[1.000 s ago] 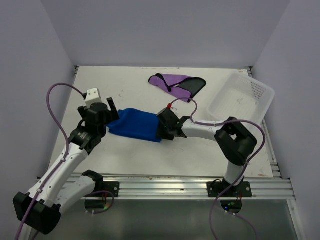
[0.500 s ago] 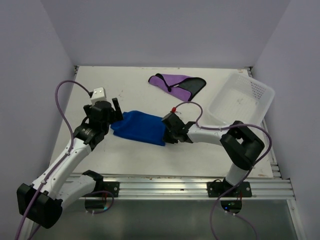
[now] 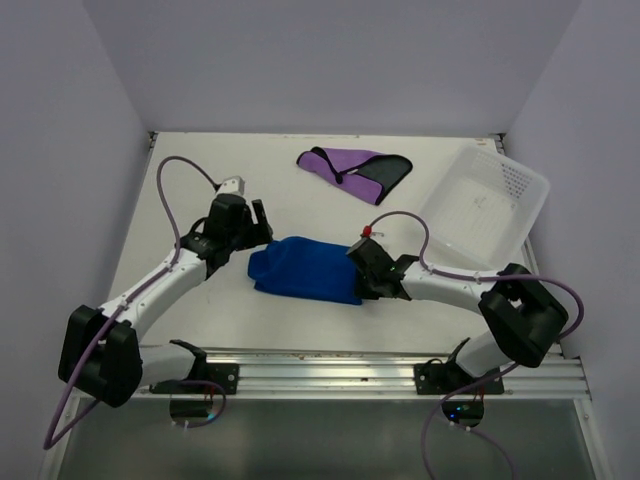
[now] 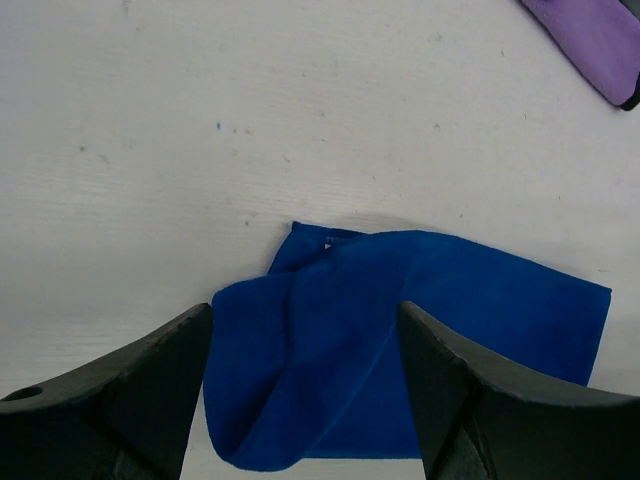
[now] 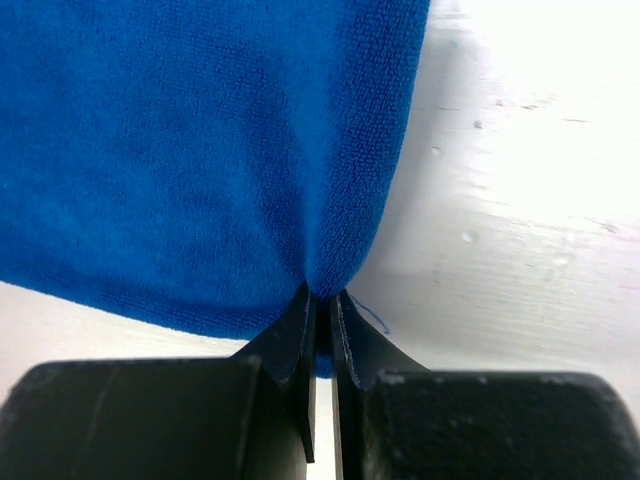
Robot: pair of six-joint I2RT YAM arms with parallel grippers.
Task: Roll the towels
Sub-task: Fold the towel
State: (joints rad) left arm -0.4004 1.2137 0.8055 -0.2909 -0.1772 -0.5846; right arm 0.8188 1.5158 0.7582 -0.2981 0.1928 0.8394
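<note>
Pinching blue towel (image 5: 200,150) edge: right hand (image 5: 318,297) | left hand (image 4: 300,335) spread over it

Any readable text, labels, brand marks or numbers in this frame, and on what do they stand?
None readable.
The blue towel, purple towel, white basket, left gripper and right gripper show no print in any view.
A tiny white speck at the blue towel's edge in the left wrist view is too small to read.
</note>
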